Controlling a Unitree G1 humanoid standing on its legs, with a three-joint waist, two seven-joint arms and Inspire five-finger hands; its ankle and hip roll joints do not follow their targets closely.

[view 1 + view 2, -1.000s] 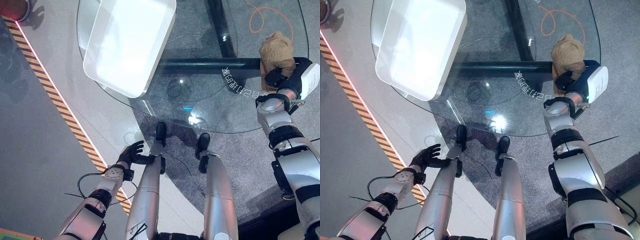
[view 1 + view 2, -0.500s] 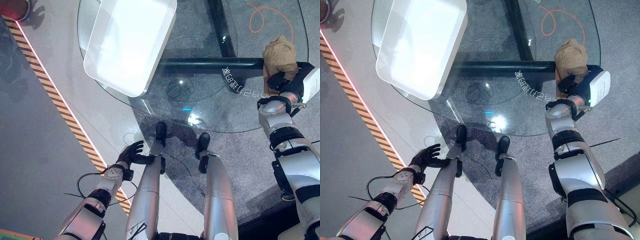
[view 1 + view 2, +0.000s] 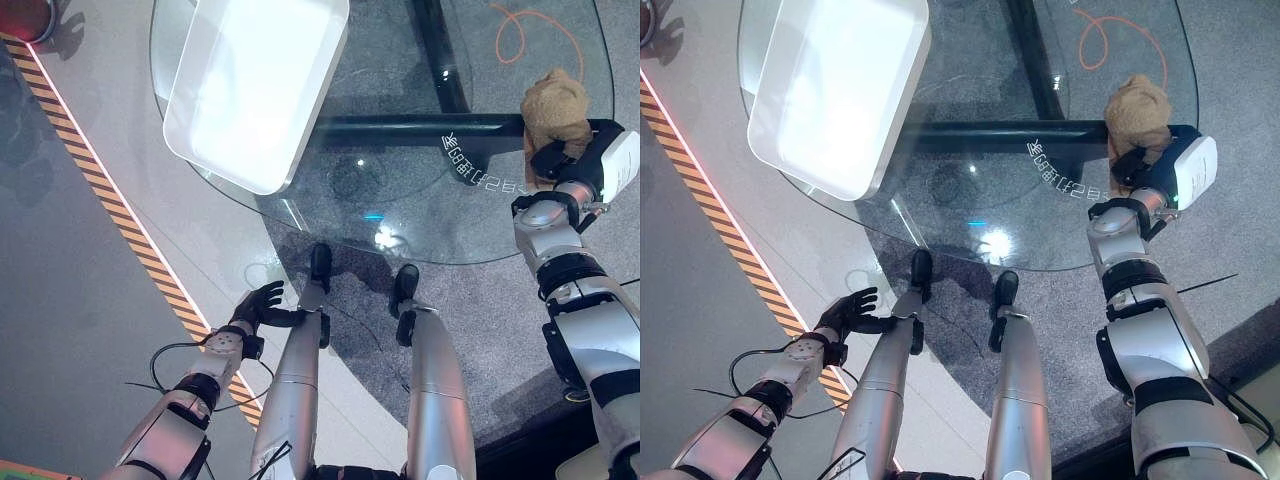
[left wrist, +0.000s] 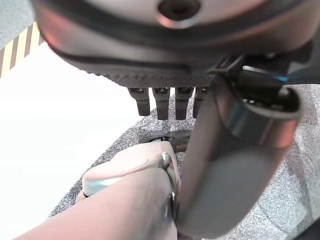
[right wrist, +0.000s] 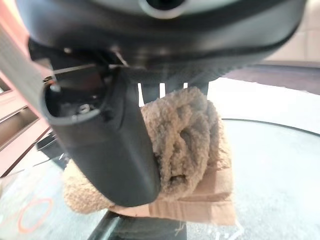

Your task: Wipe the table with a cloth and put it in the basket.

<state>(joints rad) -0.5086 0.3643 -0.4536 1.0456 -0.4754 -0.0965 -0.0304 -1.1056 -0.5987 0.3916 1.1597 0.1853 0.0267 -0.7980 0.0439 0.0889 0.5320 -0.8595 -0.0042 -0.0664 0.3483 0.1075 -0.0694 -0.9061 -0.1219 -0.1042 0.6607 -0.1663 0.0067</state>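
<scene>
One round glass table stands in front of the robot, its dark frame showing through the top. One cloth, tan and fluffy, is bunched on the glass near the table's right edge. The right hand is on the cloth's near side with fingers and thumb curled into the fabric, so it grips the cloth; the right wrist view shows the thumb pressed against the bunched cloth and the fingers reaching over the top of it. In that same view the cloth's own flat, smooth border lies under the bunched part, on the glass.

One white basket, a shallow rectangular tub with rounded corners, sits at the table's far left edge, part of it hanging out past the glass rim. It is well apart from the cloth, with the open middle of the glass between them. Nothing can be made out inside it.

The left hand hangs low beside the robot, off the table and over the floor, with fingers loosely spread and holding nothing; the left wrist view shows its fingers straight in a row.

On the floor, one yellow-and-black striped line runs diagonally past the table's left side. One orange cord loops on the floor beneath the table's far right part, seen through the glass.
</scene>
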